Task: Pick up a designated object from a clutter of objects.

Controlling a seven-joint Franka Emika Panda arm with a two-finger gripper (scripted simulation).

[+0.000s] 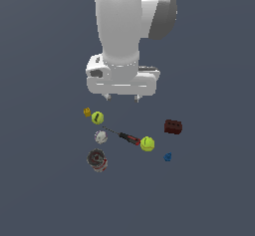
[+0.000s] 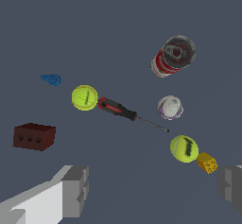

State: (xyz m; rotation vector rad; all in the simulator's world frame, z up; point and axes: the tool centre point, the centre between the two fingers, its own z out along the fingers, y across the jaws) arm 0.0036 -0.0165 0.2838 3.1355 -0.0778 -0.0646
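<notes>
- Exterior view: the gripper (image 1: 122, 98) is held high with its fingers spread and nothing between them, judged to be a survey pose ahead of any descent. The tennis ball (image 1: 147, 144) is seen touching the handle end of the screwdriver (image 1: 123, 136), with the dark red brick (image 1: 173, 126) beyond it.
- Wrist view: the tennis ball (image 2: 84, 97) is again found at the screwdriver (image 2: 124, 111) handle. Only partial fingers are shown, cut off at the frame edge; the ball's seams are hard to make out.
</notes>
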